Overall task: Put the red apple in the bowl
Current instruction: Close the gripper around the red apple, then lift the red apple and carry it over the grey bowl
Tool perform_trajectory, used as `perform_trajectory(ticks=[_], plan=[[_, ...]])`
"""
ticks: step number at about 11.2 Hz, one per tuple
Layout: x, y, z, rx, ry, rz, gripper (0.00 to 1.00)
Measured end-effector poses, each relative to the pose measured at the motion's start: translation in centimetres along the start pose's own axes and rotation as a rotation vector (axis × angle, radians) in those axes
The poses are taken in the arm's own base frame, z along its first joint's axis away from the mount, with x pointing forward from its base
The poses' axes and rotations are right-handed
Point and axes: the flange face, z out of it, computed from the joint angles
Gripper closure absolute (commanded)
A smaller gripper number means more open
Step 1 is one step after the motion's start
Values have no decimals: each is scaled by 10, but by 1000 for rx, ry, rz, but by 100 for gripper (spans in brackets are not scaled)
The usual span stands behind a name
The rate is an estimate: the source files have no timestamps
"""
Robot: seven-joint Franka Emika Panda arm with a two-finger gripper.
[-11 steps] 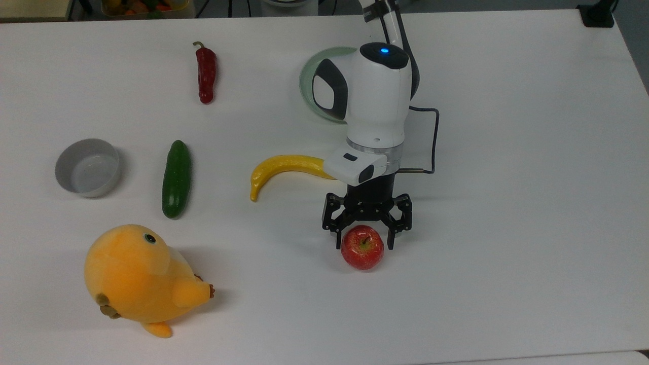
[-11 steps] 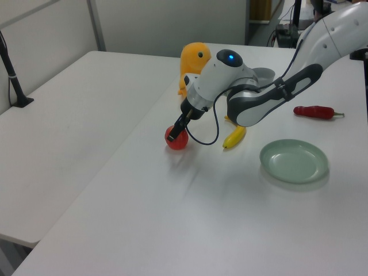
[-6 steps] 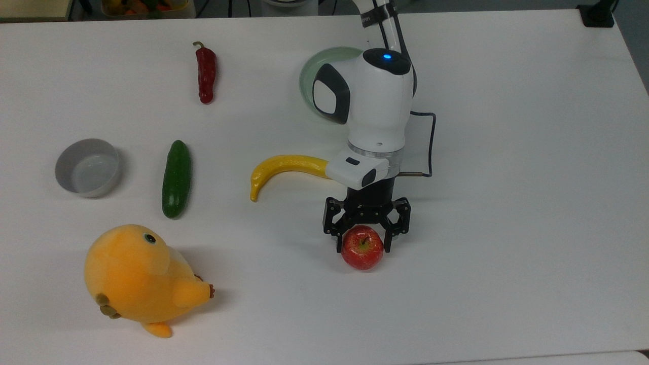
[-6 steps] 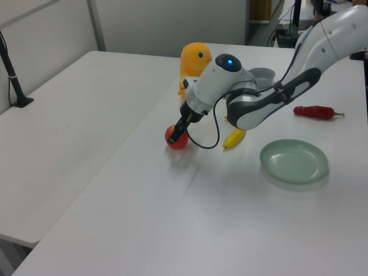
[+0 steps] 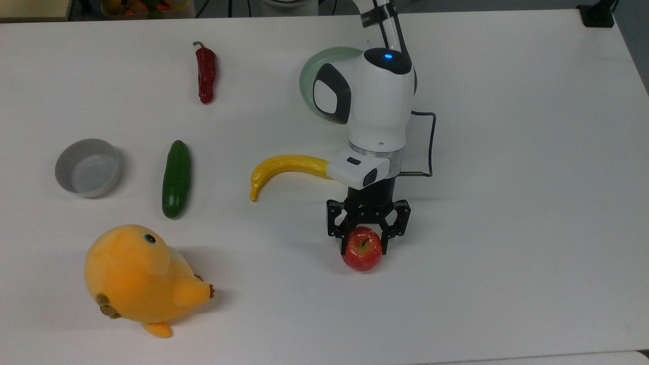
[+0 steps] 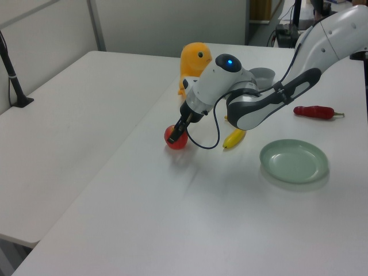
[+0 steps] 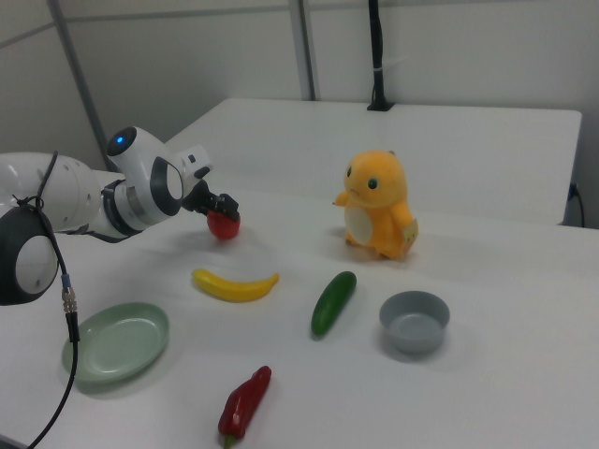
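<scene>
The black two-finger gripper (image 5: pixel 363 247) grasps the glossy round red apple (image 5: pixel 362 249) across its middle, well in from the white table's (image 5: pixel 507 203) front edge; it may slip out when lifted.

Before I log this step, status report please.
Gripper shut on the red apple, apple on the table. Bowl empty. Cucumber and banana lie between.

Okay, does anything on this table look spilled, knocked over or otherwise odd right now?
Nothing stands out. The gripper is closed around the red apple on the table; the bowl sits upright and empty, and nothing looks spilled or damaged.
</scene>
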Motion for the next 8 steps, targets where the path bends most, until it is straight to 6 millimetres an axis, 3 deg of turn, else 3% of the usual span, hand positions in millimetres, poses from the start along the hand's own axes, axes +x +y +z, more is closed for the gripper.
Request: perform_trajectory(ticks=[3, 5, 8], plan=[[13, 5, -13, 0, 29, 13, 80], [38, 25, -44, -10, 79, 43, 79], [74, 67, -106, -53, 82, 126, 79]])
